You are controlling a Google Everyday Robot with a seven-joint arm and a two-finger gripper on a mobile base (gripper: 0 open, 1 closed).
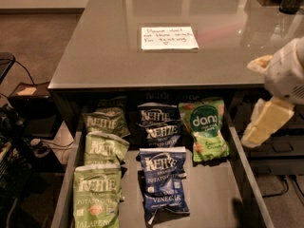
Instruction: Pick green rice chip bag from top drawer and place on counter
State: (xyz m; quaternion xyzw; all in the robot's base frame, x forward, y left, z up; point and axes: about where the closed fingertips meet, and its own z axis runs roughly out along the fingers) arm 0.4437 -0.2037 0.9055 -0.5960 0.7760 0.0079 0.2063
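While tool (254, 101) hangs wide at right, green rice chip bag (205, 127) lies in top drawer (213, 189).

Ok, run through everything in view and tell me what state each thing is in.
top drawer: pulled open.
green rice chip bag: lying flat at the drawer's right, not held.
olive Kettle bags: lying overlapped, left column.
blue Kettle bags: lying overlapped, middle column.
paper note: flat on the counter.
gripper: at the right, above the drawer's right wall, apart from every bag.
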